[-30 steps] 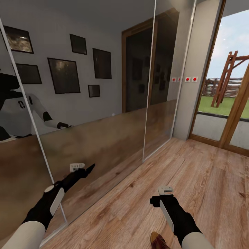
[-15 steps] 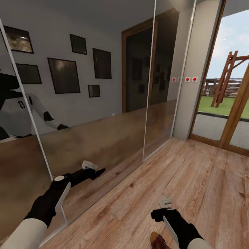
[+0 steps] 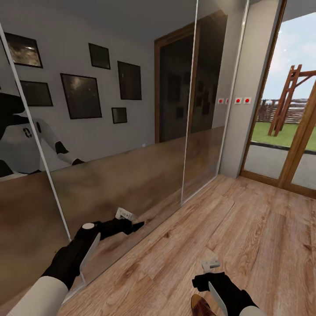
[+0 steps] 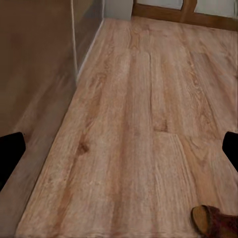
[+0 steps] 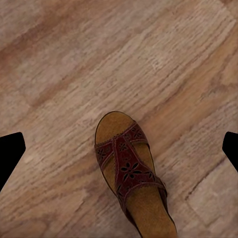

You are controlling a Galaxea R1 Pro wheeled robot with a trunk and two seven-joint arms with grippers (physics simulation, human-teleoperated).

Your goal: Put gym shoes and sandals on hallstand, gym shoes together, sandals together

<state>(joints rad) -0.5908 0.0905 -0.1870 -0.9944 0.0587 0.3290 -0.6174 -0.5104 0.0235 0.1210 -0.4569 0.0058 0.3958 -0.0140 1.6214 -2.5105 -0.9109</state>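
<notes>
One brown sandal (image 5: 131,173) with a tan footbed and a cut-out strap lies flat on the corridor floor (image 3: 245,228). It also shows as a sandal (image 3: 201,306) at the head view's bottom edge and as a sandal (image 4: 215,223) in the left wrist view. My right gripper (image 3: 204,281) hovers directly above it, open, its fingertips (image 5: 10,153) wide on either side and touching nothing. My left gripper (image 3: 131,226) is open and empty, low over the floor beside the mirrored wardrobe. The gym shoes and the hallstand are out of view.
A mirrored sliding-door wardrobe (image 3: 131,145) runs along the left and reflects the robot and framed pictures. A glass door with a wooden frame (image 3: 303,145) stands at the far right, a garden behind it. Wood floor stretches ahead to the door.
My right arm has dropped lower toward the sandal. My left arm has reached forward and down along the mirror. The camera has stayed still.
</notes>
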